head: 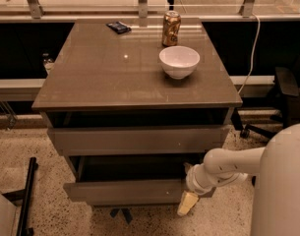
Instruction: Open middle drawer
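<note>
The middle drawer (125, 191) has a plain grey-brown front and stands pulled out, with its dark inside showing above the panel. It sticks out further than the drawer front above it (135, 140). My gripper (187, 203) is at the right end of the middle drawer's front, pointing down at the panel's top edge. My white arm (228, 167) reaches in from the right. Any drawer below the middle one is hidden.
On the cabinet top (100, 77) stand a white bowl (179, 61), a gold can (171, 28) and a small dark packet (118, 27). A black pole (26, 195) lies on the floor at left. A chair base (272, 127) stands at right.
</note>
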Controlling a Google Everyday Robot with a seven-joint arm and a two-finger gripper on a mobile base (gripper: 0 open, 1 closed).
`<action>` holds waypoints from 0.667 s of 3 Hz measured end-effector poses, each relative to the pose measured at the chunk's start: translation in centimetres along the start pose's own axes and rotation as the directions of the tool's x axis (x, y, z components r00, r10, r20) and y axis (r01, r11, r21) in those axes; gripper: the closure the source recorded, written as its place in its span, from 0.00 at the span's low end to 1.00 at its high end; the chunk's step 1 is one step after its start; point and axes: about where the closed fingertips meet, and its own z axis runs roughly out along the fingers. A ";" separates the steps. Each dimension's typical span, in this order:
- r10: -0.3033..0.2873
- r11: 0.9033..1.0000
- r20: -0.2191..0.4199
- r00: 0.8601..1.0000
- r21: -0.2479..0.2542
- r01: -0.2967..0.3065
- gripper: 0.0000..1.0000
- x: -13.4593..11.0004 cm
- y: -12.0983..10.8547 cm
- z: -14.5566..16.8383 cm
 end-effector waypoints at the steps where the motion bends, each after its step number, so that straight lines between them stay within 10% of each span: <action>1: 0.005 0.999 -0.002 1.000 -0.032 -0.005 0.00 0.5 0.4 1.0; 2: 0.020 0.998 -0.006 1.000 -0.052 -0.021 0.16 1.3 0.7 2.1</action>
